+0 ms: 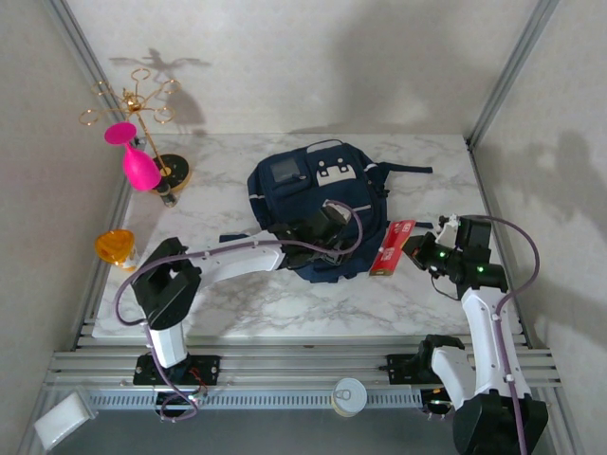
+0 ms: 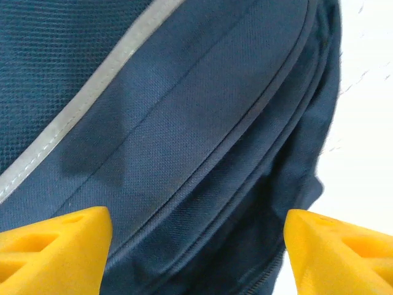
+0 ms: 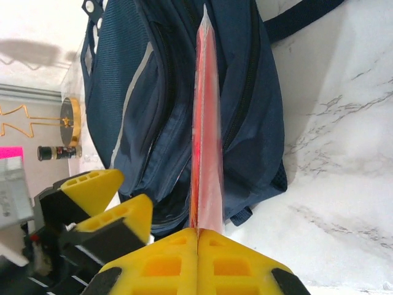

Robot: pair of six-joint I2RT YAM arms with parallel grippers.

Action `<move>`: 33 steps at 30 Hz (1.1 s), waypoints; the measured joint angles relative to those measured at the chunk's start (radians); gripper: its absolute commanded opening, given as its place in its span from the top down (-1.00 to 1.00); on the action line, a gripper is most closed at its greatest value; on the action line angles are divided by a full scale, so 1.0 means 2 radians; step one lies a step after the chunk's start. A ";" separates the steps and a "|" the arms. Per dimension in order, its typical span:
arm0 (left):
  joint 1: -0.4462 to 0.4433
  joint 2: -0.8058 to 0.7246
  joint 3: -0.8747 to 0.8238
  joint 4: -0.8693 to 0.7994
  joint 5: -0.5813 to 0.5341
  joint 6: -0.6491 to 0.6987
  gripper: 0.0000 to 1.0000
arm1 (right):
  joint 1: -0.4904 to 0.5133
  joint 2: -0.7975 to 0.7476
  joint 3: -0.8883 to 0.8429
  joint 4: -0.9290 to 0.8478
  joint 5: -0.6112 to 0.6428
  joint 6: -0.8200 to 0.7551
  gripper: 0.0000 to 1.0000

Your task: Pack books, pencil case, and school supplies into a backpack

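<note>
The navy backpack (image 1: 303, 185) lies flat in the middle of the marble table, front pockets up. My left gripper (image 1: 318, 248) hovers over its near edge; its yellow fingers (image 2: 55, 252) stand wide open with only backpack fabric (image 2: 184, 123) and a zipper seam between them, gripping nothing. My right gripper (image 1: 424, 248) is shut on the school supplies, a flat red pack (image 1: 393, 248), held just right of the backpack. The right wrist view has the red pack (image 3: 206, 123) edge-on, pointing at the backpack (image 3: 135, 92), with the left gripper (image 3: 107, 203) beside it. The books and pencil case are out of view.
A gold wire stand with a pink glass (image 1: 140, 169) is at the back left. An orange cup (image 1: 116, 246) sits at the table's left edge. A white-lidded can (image 1: 349, 395) rests on the front rail. Bare marble (image 1: 285, 303) lies in front of the backpack.
</note>
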 measured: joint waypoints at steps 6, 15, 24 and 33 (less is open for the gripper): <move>-0.002 0.025 0.007 0.001 -0.085 0.078 -0.46 | -0.017 0.004 -0.006 0.015 -0.014 -0.001 1.00; 0.002 0.046 0.033 0.017 -0.174 0.156 -0.20 | -0.025 0.012 -0.018 0.028 -0.033 -0.003 1.00; 0.028 0.053 0.051 0.024 -0.165 0.183 0.74 | -0.025 0.019 -0.018 0.050 -0.068 -0.004 1.00; 0.038 0.053 0.146 -0.041 -0.134 0.144 1.00 | 0.016 0.049 -0.040 0.168 -0.128 0.074 1.00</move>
